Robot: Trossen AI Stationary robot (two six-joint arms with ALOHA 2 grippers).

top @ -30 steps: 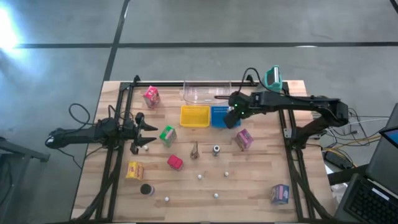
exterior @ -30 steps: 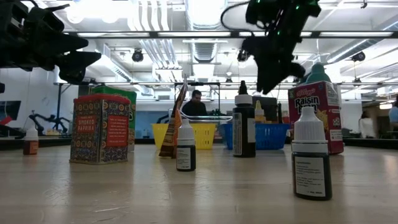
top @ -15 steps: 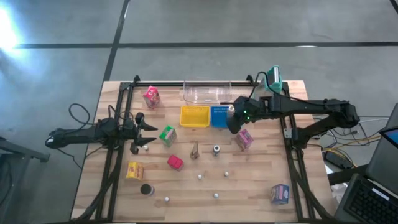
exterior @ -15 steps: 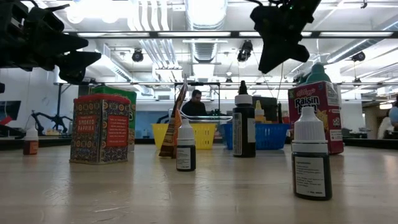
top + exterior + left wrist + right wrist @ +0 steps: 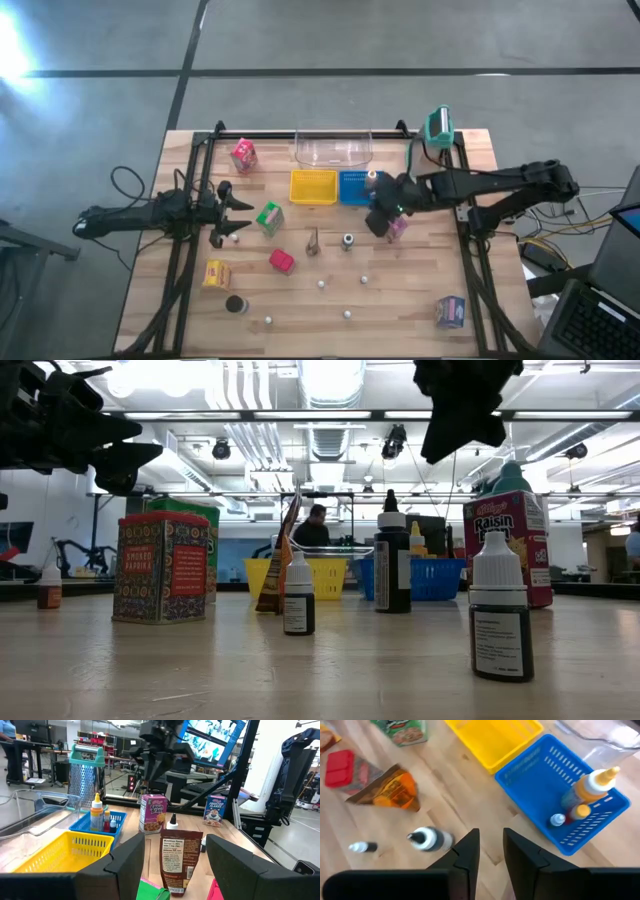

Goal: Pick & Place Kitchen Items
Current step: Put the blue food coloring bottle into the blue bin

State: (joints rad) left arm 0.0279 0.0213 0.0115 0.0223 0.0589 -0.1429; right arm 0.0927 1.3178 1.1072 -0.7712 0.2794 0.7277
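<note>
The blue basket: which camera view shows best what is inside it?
The right wrist view shows it best: it looks down into the blue basket and shows small bottles standing inside. The left wrist view shows it from the side, bottles upright. The high view shows only a small blue square, the low view only its front wall.

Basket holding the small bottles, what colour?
Blue. The basket shows best in the right wrist view, with a yellow-capped bottle inside.
</note>
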